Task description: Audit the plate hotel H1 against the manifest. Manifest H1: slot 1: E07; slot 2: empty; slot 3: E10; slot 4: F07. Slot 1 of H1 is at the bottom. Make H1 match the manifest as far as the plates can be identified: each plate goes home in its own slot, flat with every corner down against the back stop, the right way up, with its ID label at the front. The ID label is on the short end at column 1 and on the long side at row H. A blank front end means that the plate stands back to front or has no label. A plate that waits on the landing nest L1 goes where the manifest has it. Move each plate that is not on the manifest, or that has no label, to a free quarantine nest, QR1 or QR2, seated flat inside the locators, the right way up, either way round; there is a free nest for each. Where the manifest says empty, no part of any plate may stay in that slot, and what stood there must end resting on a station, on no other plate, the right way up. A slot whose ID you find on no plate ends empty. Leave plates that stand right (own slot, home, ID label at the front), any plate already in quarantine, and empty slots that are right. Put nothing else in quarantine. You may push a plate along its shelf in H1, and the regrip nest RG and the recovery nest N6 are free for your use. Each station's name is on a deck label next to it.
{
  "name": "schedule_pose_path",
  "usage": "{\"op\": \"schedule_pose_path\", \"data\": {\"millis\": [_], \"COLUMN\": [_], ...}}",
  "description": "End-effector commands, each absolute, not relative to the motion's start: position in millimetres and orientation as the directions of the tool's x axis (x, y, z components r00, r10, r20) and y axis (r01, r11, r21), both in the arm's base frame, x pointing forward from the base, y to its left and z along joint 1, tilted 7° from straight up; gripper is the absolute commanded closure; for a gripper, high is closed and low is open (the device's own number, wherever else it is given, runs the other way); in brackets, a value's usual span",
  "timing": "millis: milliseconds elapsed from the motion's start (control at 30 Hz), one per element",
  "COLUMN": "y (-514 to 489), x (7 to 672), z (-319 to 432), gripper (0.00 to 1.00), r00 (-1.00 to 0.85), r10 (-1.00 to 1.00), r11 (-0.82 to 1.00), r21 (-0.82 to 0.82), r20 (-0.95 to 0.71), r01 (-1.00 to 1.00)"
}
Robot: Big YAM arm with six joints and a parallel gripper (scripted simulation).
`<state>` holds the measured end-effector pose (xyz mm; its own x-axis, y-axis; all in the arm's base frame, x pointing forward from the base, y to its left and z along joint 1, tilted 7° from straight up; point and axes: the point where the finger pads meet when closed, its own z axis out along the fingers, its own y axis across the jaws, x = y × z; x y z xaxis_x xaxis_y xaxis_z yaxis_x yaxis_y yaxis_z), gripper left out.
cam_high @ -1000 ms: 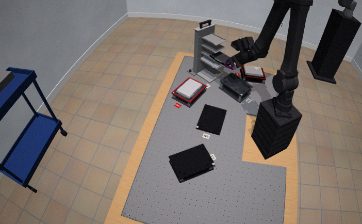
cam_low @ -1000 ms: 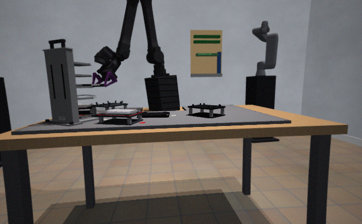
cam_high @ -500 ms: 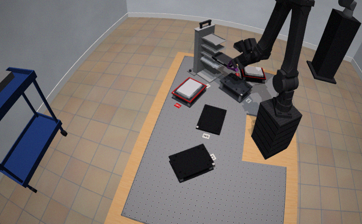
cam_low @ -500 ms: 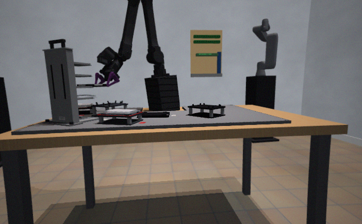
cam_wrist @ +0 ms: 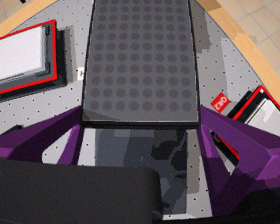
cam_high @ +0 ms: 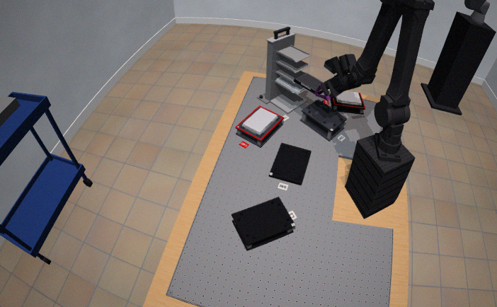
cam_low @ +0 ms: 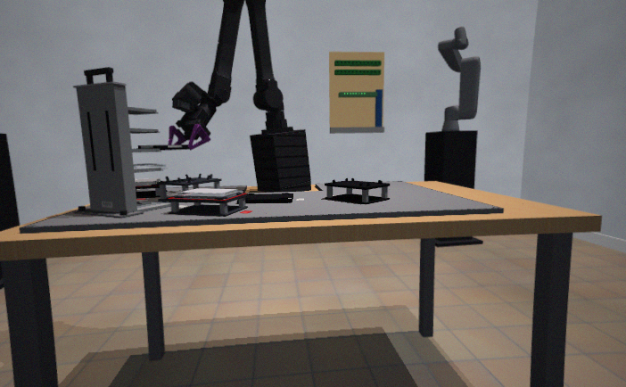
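The grey plate hotel H1 (cam_high: 281, 68) stands at the back of the deck, and also shows in the side view (cam_low: 106, 149). A dark plate (cam_high: 307, 80) sticks out level from one of its middle shelves, its far end still at the shelf. My gripper (cam_high: 323, 91) with purple fingers grips the plate's near end by its two sides. In the wrist view the plate (cam_wrist: 139, 52) shows its dotted top, with the fingers on either side of its near edge. A light plate (cam_high: 287, 84) lies on a lower shelf.
A red-edged nest (cam_high: 260, 122) holds a white plate left of the hotel. A second red-edged nest (cam_high: 347, 100) holds a plate right under my wrist. A black nest (cam_high: 323, 116) stands below the gripper. A black flat pad (cam_high: 290, 163) and another black nest (cam_high: 262, 223) lie nearer.
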<state>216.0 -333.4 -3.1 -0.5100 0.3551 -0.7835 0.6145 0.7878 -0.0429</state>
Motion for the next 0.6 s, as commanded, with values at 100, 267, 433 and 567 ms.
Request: {"op": "schedule_pose_path", "data": {"millis": [100, 267, 433, 567], "y": [-337, -333, -330, -326], "x": [209, 206, 201, 197], "z": [8, 3, 6, 5], "gripper": [0.14, 0.14, 0.14, 0.14], "r00": [-0.5, -0.504, -0.501, -0.502], "r10": [0.314, 0.323, 0.315, 0.316], "r11": [0.786, 0.787, 0.786, 0.786], "r21": [-0.075, -0.069, -0.075, -0.074], "r20": [-0.807, -0.801, -0.806, -0.805], "r01": [0.614, 0.614, 0.614, 0.614]}}
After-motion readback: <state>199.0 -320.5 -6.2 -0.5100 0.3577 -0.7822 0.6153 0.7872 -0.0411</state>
